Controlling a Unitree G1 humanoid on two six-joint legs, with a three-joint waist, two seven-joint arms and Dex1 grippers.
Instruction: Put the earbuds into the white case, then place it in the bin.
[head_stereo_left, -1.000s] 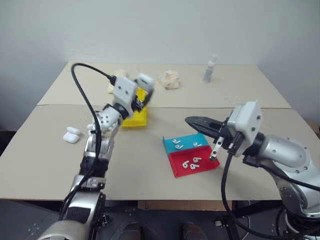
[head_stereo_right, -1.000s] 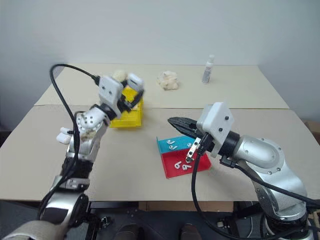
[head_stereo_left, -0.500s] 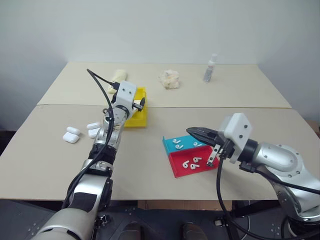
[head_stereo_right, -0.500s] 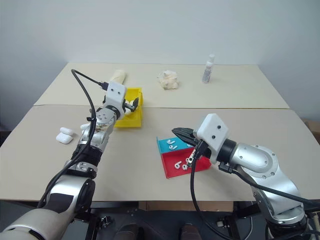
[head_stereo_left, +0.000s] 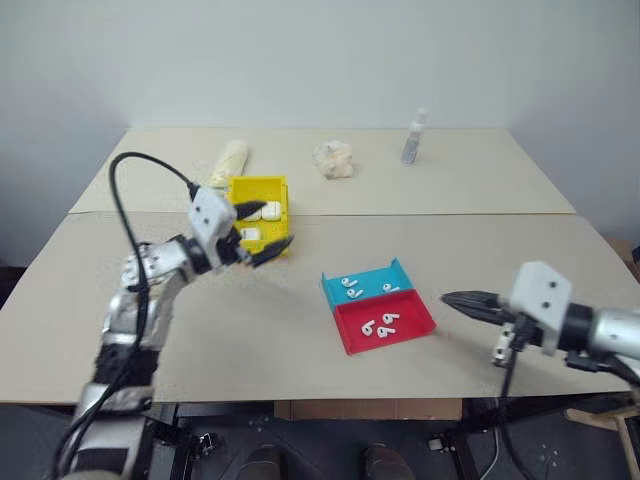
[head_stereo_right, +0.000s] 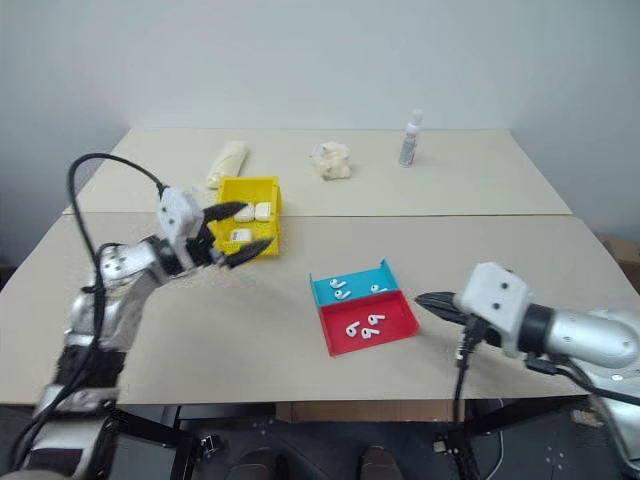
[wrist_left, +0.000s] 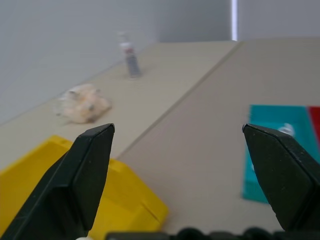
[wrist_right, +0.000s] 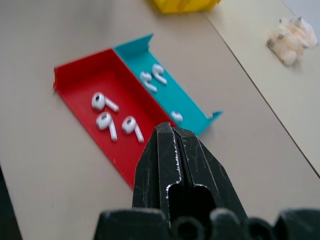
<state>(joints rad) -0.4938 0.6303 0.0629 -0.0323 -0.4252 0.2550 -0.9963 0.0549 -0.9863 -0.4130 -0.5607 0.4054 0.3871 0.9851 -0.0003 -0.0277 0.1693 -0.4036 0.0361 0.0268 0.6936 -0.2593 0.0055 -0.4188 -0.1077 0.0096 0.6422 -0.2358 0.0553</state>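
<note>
White case (head_stereo_left: 252, 234) in bin (head_stereo_left: 262, 187): light, glossy, slippery; grip its flat sides. Left gripper (head_stereo_left: 268, 230) jaws apart, empty. Right gripper (head_stereo_left: 447, 298) jaws together.

Left arm rises from lower left of frame, forearm angled up and right, black cable looping above it. Left gripper (head_stereo_left: 262, 228) at centre left, pointing right, two black fingers spread wide, nothing between them. Right arm enters from right edge, forearm near level. Right gripper (head_stereo_left: 452, 299) at lower right, pointing left, fingers pressed together, empty.
</note>
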